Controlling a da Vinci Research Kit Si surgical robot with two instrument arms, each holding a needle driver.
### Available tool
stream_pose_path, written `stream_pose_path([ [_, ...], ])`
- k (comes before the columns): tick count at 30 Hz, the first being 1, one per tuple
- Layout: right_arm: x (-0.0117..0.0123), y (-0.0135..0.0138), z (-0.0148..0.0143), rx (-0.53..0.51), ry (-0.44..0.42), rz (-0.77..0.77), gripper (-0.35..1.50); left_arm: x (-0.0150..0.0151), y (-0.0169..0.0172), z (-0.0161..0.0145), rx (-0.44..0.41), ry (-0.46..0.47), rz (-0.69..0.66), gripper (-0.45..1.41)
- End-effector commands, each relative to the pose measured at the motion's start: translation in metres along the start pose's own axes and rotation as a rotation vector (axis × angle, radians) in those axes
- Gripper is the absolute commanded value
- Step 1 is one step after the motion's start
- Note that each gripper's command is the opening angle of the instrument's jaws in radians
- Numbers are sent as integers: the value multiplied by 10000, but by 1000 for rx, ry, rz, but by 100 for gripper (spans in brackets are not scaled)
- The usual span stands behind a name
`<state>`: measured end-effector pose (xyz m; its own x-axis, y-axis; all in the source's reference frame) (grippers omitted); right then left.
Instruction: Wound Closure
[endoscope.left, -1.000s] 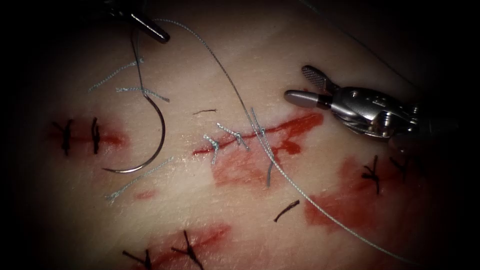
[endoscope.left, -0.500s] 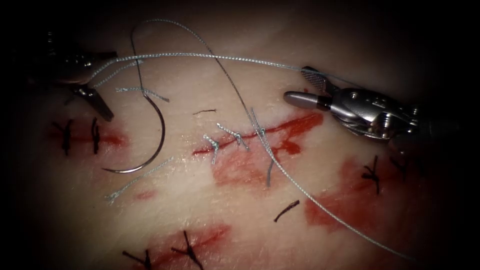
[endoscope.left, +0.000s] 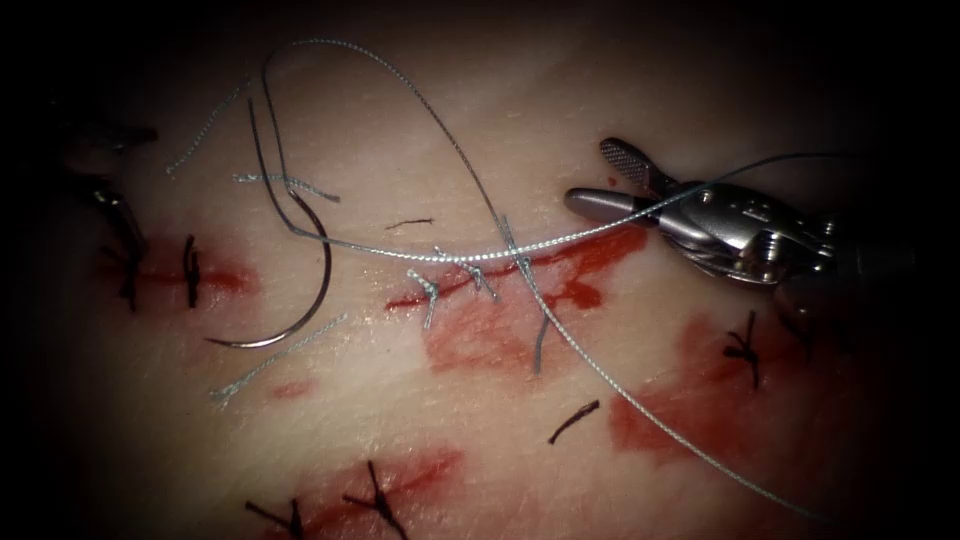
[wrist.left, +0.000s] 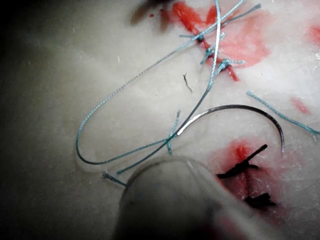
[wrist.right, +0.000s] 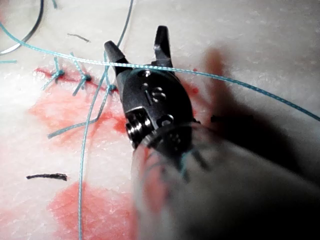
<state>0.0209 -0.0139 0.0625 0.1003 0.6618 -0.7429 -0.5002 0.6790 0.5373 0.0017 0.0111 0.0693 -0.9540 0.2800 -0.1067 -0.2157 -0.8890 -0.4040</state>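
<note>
The curved needle (endoscope.left: 325, 260) lies free on the tissue (endoscope.left: 400, 400) left of the cut (endoscope.left: 560, 262), not in the tissue and held by neither tool; it also lies bare in the left wrist view (wrist.left: 240, 106). Its thread (endoscope.left: 420, 95) loops up, then runs across the stitched cut to the lower right. The right tool (endoscope.left: 590, 175) hovers right of the cut with jaws open; another strand (wrist.right: 210, 74) rests across them, ungripped (wrist.right: 135, 40). The left tool (endoscope.left: 115, 215) sits in shadow at the far left; its shaft (wrist.left: 170, 200) is close and blurred.
Several pale knotted stitches (endoscope.left: 455, 270) cross the cut, with red fluid (endoscope.left: 480, 340) below. Dark older stitches (endoscope.left: 188, 270) lie left, right (endoscope.left: 745, 348) and below (endoscope.left: 375, 500). Loose cut thread ends (endoscope.left: 275, 358) lie near the needle.
The left tool swung from the top down to the far left edge. The thread strand it carried dropped from high across the field onto the cut. The right tool barely moved.
</note>
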Motion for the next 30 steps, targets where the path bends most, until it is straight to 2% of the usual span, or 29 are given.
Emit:
stream_pose_path([
  [1,-3,-5,7,4,1,6,135,10,-2,-5,-11,27,-10,126],
  [3,-5,-6,4,8,1,16,133,21,1,-20,-22,79,-37,125],
  [5,-8,-7,-3,15,1,18,128,37,18,-34,-71,168,-56,120],
  [8,-11,-8,-10,19,-47,0,123,65,59,-43,-188,268,-62,116],
  [10,-9,-6,-14,49,-119,-150,123,81,96,-45,-259,297,-35,116],
  [12,-7,-2,-18,77,-161,-333,123,90,129,-46,-334,302,-16,115],
  [14,-4,0,-24,92,-187,-444,123,99,162,-49,-418,285,-48,110],
  [17,1,3,-35,109,-249,-490,123,108,197,-55,-522,249,-81,103],
  [19,3,2,-45,106,-306,-496,126,113,211,-60,-562,233,-84,100],
  [22,1,-7,-65,55,-361,-475,131,124,226,-65,-598,242,-17,98],
  [25,0,-22,-88,89,-389,-381,125,137,233,-64,-628,272,24,91],
  [26,0,-27,-93,108,-400,-349,123,145,235,-60,-620,281,39,84],
  [28,4,-40,-100,185,-411,-314,120,163,234,-49,-572,307,49,83],
  [30,10,-51,-102,261,-414,-292,108,189,226,-33,-484,378,117,78],
])
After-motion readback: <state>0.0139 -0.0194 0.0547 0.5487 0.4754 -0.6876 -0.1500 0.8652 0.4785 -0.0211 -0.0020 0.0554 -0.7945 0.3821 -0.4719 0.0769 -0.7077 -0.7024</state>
